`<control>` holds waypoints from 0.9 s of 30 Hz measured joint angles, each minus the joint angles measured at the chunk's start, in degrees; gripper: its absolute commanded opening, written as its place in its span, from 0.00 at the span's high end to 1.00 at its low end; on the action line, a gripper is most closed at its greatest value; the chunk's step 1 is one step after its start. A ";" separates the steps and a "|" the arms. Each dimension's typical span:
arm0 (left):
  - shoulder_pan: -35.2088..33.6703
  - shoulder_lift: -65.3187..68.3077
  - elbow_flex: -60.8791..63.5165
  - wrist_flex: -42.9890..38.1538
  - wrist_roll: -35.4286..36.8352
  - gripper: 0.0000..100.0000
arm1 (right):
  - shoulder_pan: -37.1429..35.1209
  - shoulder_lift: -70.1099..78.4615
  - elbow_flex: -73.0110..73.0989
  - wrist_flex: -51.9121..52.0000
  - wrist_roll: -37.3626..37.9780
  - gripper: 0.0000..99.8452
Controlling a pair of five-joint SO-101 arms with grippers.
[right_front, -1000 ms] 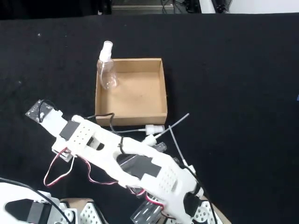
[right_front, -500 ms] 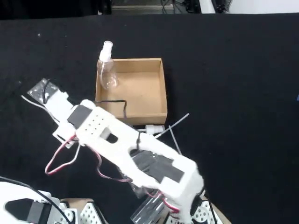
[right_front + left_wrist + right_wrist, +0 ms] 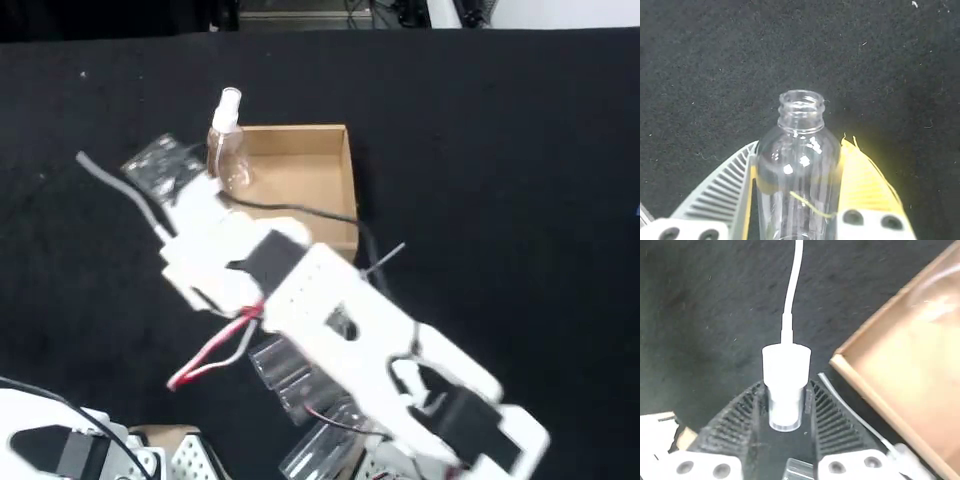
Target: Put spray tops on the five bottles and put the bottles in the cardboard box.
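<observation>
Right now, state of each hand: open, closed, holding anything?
Left hand: closed on a capless bottle.
Right hand: closed on a spray top.

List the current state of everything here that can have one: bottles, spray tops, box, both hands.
left hand, shut on the open bottle
open bottle, held, neck bare, no spray top on
right hand, shut on the held spray top
held spray top, gripped, not on any bottle
capped bottle, spray top on, in a corner of the cardboard box
cardboard box, open
loose spray top, lying unattached beside the box
</observation>
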 measured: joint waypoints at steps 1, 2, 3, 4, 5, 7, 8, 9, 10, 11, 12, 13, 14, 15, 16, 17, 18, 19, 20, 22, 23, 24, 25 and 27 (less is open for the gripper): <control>0.00 -0.70 0.00 0.00 0.18 0.97 | 0.70 -2.20 0.35 0.88 0.00 0.99; 0.00 -1.76 0.09 0.00 0.26 0.97 | 1.32 -4.22 0.88 1.67 0.09 0.99; 0.00 -2.90 0.09 0.00 0.70 0.97 | 2.11 -6.24 1.32 2.46 0.62 0.99; 0.00 -4.57 0.53 0.09 1.05 0.97 | 2.99 -8.09 1.58 3.34 1.05 0.99; 0.00 -6.33 1.67 0.00 1.41 0.97 | 3.87 -10.02 1.85 4.13 1.49 0.99; 0.09 -10.37 5.54 0.18 1.67 0.97 | 6.15 -13.80 2.11 5.63 2.02 0.99; 0.09 -12.57 8.00 0.18 1.85 0.97 | 7.56 -15.56 2.11 6.59 2.20 0.99; 0.18 -14.86 10.90 0.18 1.85 0.97 | 8.88 -17.41 2.11 7.56 2.20 0.99; 0.18 -16.97 13.89 0.18 1.85 0.97 | 10.29 -19.16 2.11 8.44 2.29 0.99; 0.26 -19.25 17.23 0.18 1.85 0.97 | 11.96 -20.84 2.11 9.23 2.29 0.99; 0.35 -21.71 20.31 0.18 1.85 0.97 | 13.71 -22.42 2.11 9.93 2.29 0.99; 0.79 -24.18 23.12 0.18 1.93 0.97 | 15.56 -23.82 2.11 10.55 2.29 0.99; 1.14 -26.55 25.85 0.18 1.93 0.97 | 17.85 -25.14 2.11 11.08 2.29 0.99; 1.67 -29.01 28.57 0.18 2.20 0.97 | 20.22 -26.20 2.11 11.43 2.29 0.99; 2.55 -31.65 31.03 0.18 2.73 0.97 | 22.77 -27.08 2.11 11.69 2.29 0.99; 3.43 -34.20 33.41 0.18 3.25 0.97 | 25.67 -27.78 2.11 11.87 2.29 0.99; 4.48 -36.84 35.78 0.18 3.60 0.97 | 28.48 -28.31 2.29 11.87 2.37 0.99; 5.45 -39.47 38.24 0.18 3.87 0.97 | 31.65 -28.75 2.81 11.87 2.37 0.99; 6.77 -42.11 40.79 0.18 4.22 0.97 | 34.90 -29.01 3.69 11.87 2.37 0.99; 9.58 -47.21 46.24 0.18 5.01 0.97 | 40.88 -29.10 5.80 11.87 2.37 0.99; 11.34 -49.67 49.14 0.18 5.36 0.97 | 43.43 -29.10 6.95 11.87 2.37 0.99; 13.10 -51.96 51.87 0.18 5.80 0.97 | 45.80 -29.10 8.35 11.87 2.37 0.99; 15.03 -54.24 54.95 0.18 6.24 0.97 | 48.09 -29.10 9.93 11.52 2.37 0.99; 18.99 -58.55 60.40 -0.79 7.56 0.97 | 52.22 -29.10 13.27 9.76 2.37 0.99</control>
